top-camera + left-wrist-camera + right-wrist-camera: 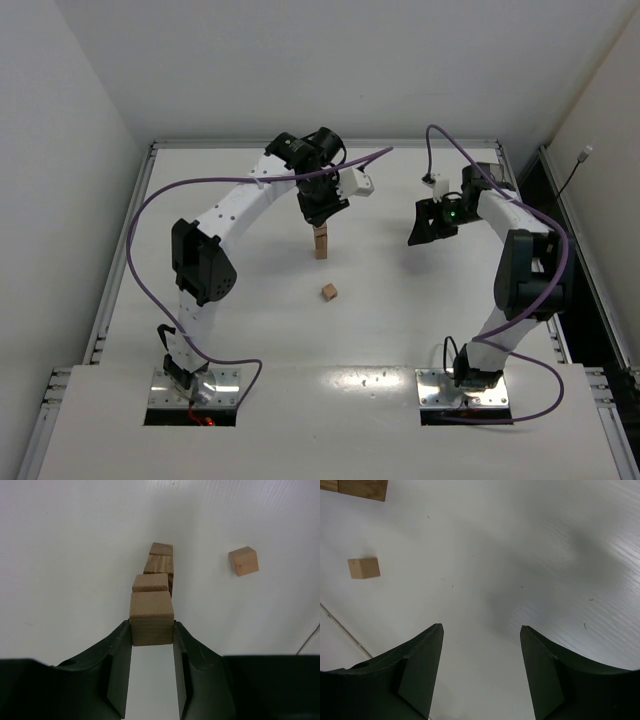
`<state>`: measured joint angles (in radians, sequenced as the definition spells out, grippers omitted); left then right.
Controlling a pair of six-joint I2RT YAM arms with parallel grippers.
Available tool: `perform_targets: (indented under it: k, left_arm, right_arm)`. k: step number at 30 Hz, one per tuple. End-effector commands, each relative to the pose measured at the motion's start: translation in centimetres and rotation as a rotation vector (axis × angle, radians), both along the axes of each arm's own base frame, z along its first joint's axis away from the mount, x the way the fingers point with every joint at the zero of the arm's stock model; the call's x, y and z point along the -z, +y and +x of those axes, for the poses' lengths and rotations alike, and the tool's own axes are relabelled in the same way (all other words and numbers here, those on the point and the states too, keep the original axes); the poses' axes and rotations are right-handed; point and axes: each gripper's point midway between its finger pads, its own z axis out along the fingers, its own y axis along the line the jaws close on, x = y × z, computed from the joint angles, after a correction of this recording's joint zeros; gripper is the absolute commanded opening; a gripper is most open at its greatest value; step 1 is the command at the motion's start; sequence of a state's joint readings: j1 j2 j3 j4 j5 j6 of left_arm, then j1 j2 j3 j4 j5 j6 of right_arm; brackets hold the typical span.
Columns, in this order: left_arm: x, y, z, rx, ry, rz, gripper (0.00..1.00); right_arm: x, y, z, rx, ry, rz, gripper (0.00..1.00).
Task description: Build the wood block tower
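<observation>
- Left gripper (151,630) – jaws drawn in narrow, pinching a held block (151,617) by its two side faces, flat top showing.
- In the top view the left gripper (322,205) hangs right over the tower (321,242), at its 12 o'clock.
- Tower stands upright on the table (250,330), long axis vertical, one block wide. In the left wrist view its blocks (159,565) run away toward 12 o'clock from the held block.
- Whether the held block is seated on the column – cannot tell.
- Loose block (329,291) lies apart on the table, about 6 o'clock of the tower; from the left wrist it sits at 2 o'clock (243,561).
- Right gripper (481,630) spread wide, nothing between the fingers; it sits at the tower's 3 o'clock, well apart (430,222).
- From the right wrist, the loose block (364,568) is at 10 o'clock.
</observation>
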<state>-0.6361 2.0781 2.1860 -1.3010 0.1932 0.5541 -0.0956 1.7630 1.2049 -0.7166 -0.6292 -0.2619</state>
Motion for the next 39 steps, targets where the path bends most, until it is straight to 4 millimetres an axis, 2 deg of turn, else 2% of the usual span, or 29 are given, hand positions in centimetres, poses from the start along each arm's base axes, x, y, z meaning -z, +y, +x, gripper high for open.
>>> perform_targets:
  k: [1, 7, 11, 18, 26, 28, 31, 34, 36, 37, 39]
  left_arm:
    - [-0.7, 0.1, -0.1, -0.01, -0.012, -0.008, 0.07]
    - [-0.7, 0.1, -0.1, -0.01, -0.012, -0.008, 0.11]
    - [-0.7, 0.1, -0.1, -0.018, -0.009, -0.01, 0.22]
    - [-1.0, 0.0, 0.0, -0.018, -0.016, -0.015, 0.33]
    - [-0.6, 0.0, 0.0, -0.027, -0.005, -0.012, 0.39]
    - [-0.6, 0.0, 0.0, -0.027, -0.005, -0.012, 0.44]
    - [-1.3, -0.2, 0.3, -0.027, -0.024, -0.025, 0.5]
    - [-1.6, -0.2, 0.4, -0.047, -0.03, -0.029, 0.52]
    - [-3.4, -0.2, 1.0, -0.067, -0.075, -0.07, 0.57]
    - [-3.4, -0.3, 0.9, -0.062, -0.07, -0.077, 0.59]
    - [-5.3, -0.2, 1.3, -0.091, -0.113, -0.123, 0.62]
  right_arm:
    - [-1.4, 0.4, 1.3, -0.02, -0.055, 0.019, 0.59]
    - [-1.4, 0.4, 1.3, -0.02, -0.055, 0.019, 0.58]
    - [-1.4, 0.4, 1.3, -0.02, -0.055, 0.019, 0.58]
    - [-1.4, 0.4, 1.3, -0.02, -0.055, 0.019, 0.57]
    - [-1.4, 0.4, 1.3, -0.02, -0.055, 0.019, 0.57]
    - [-1.4, 0.4, 1.3, -0.02, -0.055, 0.019, 0.57]
    - [-1.4, 0.4, 1.3, -0.02, -0.055, 0.019, 0.57]
    - [-1.4, 0.4, 1.3, -0.02, -0.055, 0.019, 0.57]
    - [-1.4, 0.4, 1.3, -0.02, -0.055, 0.019, 0.57]
    - [-1.4, 0.4, 1.3, -0.02, -0.055, 0.019, 0.57]
    - [-1.4, 0.4, 1.5, -0.02, -0.064, 0.018, 0.57]
